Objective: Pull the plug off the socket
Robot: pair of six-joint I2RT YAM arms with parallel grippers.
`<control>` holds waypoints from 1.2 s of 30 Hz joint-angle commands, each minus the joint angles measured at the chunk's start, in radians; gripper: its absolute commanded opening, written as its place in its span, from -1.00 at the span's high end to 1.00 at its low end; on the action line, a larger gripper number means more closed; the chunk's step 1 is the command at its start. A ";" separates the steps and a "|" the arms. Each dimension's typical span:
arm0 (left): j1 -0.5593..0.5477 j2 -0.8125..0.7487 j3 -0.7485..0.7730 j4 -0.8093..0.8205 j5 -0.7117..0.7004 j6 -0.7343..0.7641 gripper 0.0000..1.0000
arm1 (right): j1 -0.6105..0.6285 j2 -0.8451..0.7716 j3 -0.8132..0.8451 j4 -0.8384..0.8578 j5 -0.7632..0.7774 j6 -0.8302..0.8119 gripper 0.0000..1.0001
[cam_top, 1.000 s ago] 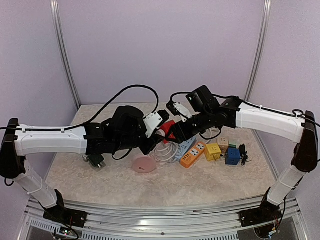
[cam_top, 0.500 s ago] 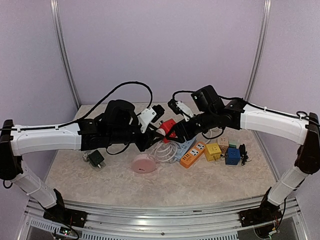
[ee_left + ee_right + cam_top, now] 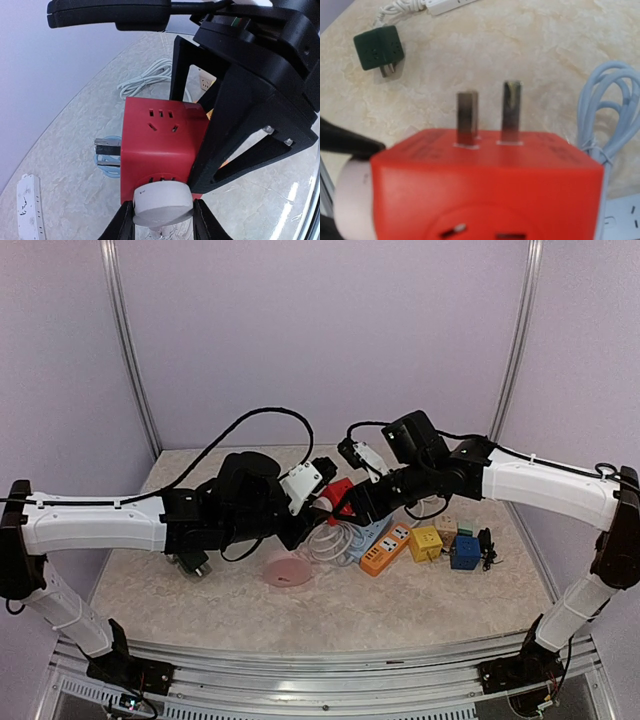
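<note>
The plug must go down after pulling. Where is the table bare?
Bare: the near strip of the table, in front of the pink disc and orange power strip. Crowded: mid-right, around the cable coil, yellow cube and blue cube.

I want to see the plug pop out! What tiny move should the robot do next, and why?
Probably pull the left claw straight back from the red socket cube while the right claw holds it. The white plug is pinched in the left claw but looks pressed against the cube's face, so seemingly not out yet.
</note>
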 commanded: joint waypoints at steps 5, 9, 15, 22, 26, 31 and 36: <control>0.007 0.013 -0.022 -0.021 -0.103 -0.001 1.00 | -0.041 -0.006 0.055 0.032 0.133 0.101 1.00; 0.066 -0.019 -0.035 -0.029 0.068 -0.044 1.00 | -0.038 -0.033 0.024 0.086 0.008 0.008 1.00; 0.138 -0.046 -0.024 -0.055 0.252 -0.091 1.00 | -0.006 -0.062 0.012 0.072 -0.058 -0.098 1.00; 0.082 -0.043 -0.028 -0.042 0.071 -0.040 1.00 | -0.003 -0.047 0.034 0.046 0.056 -0.033 1.00; 0.024 -0.012 -0.019 -0.028 -0.078 0.001 1.00 | -0.019 -0.007 0.062 0.010 0.129 0.064 1.00; 0.000 0.014 -0.011 -0.025 -0.133 0.016 1.00 | -0.043 0.024 0.060 0.011 0.143 0.111 1.00; 0.043 0.000 -0.013 -0.050 -0.018 -0.026 1.00 | -0.044 0.006 0.050 0.053 0.069 0.059 1.00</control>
